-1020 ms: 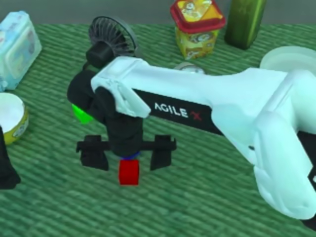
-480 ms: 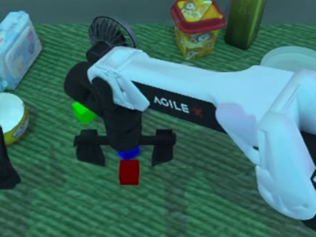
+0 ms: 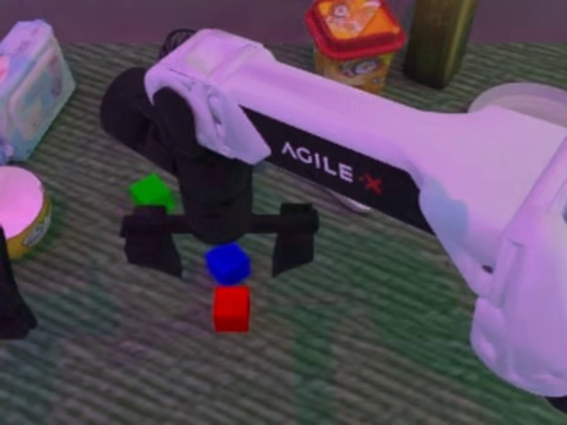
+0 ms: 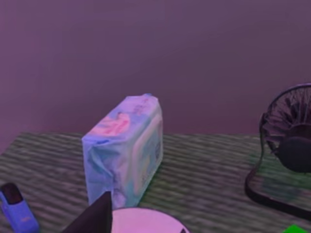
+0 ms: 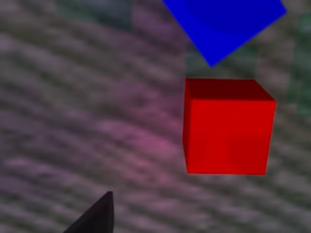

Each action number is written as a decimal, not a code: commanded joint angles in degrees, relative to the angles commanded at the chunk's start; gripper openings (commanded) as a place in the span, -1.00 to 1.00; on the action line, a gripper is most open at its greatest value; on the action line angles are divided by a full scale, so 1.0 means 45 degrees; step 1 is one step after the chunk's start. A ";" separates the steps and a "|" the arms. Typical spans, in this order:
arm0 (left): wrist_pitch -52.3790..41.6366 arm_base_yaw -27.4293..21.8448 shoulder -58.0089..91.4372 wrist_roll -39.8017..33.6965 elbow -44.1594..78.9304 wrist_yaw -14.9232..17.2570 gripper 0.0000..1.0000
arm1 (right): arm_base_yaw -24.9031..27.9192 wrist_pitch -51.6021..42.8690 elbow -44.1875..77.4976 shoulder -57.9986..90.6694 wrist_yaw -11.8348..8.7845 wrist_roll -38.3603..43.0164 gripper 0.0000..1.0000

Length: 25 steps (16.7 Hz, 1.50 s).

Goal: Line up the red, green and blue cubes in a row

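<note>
The right gripper hangs with its fingers spread wide, holding nothing, over the blue cube. That cube sits turned cornerwise, just beside the red cube, which lies square to the table edge. The green cube rests apart, up-left of the blue one. The left gripper is parked far left of the red cube; whether its fingers are spread or closed cannot be told.

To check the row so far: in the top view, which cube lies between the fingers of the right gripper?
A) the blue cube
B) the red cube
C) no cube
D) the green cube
A: the blue cube lies between the open right gripper fingers, the red cube just below it, the green cube off to the left.
</note>
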 joint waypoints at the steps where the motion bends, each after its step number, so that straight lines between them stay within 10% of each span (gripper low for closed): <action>1: 0.0000 0.0000 0.0000 0.0000 0.0000 0.0000 1.00 | 0.0000 0.0000 0.0000 0.0000 0.0000 0.0000 1.00; 11: -0.2388 -0.0434 0.4257 0.1256 0.3715 -0.0017 1.00 | -0.1863 0.2424 -0.4017 -0.4659 0.1062 -0.2137 1.00; 18: -0.6861 -0.1318 1.2484 0.3644 1.0547 0.0046 1.00 | -0.5317 0.7021 -1.2513 -1.4522 0.1882 -0.5805 1.00; 25: -1.1559 -0.2177 2.1607 0.6135 1.8281 0.0037 1.00 | -0.8855 1.2326 -2.2239 -2.4473 0.1421 -0.9449 1.00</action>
